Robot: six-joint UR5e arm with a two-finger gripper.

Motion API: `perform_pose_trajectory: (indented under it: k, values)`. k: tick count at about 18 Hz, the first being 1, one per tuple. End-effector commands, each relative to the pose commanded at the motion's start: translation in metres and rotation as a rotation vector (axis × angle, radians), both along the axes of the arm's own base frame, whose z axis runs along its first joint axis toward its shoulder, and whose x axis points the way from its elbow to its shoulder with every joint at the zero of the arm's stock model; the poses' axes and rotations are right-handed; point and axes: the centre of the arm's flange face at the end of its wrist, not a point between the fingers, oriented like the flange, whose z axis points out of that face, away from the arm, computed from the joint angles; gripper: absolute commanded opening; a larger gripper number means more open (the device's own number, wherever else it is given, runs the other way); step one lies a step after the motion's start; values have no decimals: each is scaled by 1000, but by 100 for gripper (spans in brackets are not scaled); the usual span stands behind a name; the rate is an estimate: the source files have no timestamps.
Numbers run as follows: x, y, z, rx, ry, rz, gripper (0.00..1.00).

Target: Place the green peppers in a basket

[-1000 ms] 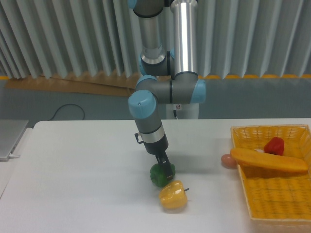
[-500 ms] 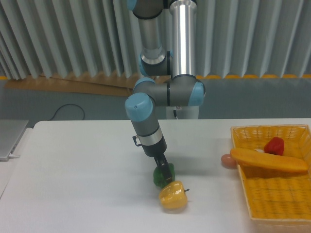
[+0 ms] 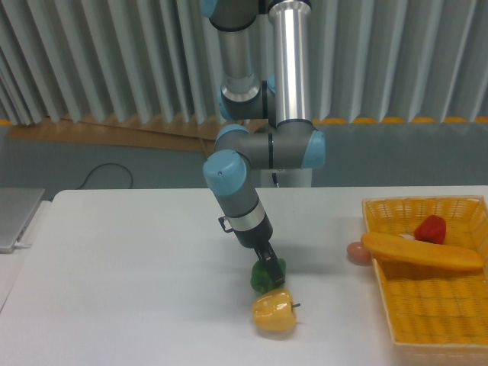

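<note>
You had the gripper (image 3: 268, 268) down at the table (image 3: 137, 267), its dark fingers pressed into the green pepper (image 3: 265, 277); the jaws looked clamped on that pepper, though the fingertips were small and partly lost against its dark skin. The green pepper sat low over the table near its middle, just behind and touching the yellow pepper (image 3: 274, 312), and well apart from the basket (image 3: 427, 305). Your basket stood at the table's right edge. In it lay a small red pepper (image 3: 431, 229) toward the back, and a long orange piece (image 3: 422, 252) stretched across the basket, its left end resting over the left rim. The front half of the basket showed only bare weave. A small reddish-tan round thing (image 3: 357, 252) sat on the table just outside the basket's left wall.
</note>
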Motion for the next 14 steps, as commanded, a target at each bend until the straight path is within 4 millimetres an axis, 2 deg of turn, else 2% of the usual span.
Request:
perform_pose_trajectory:
  k: [3,7,8,10,12,14]
  values:
    - [-5,5,1,3,4,3,100]
    - [-21,-9,3,17,-13,48,100]
    - [-23,-13,-2,43,-48,108,100]
    - [-36,-32,9,143,-111,277,100]
    - [-29,-43,8,159,-127,338,100]
    - [-27,-49,18,195,-117,448,100]
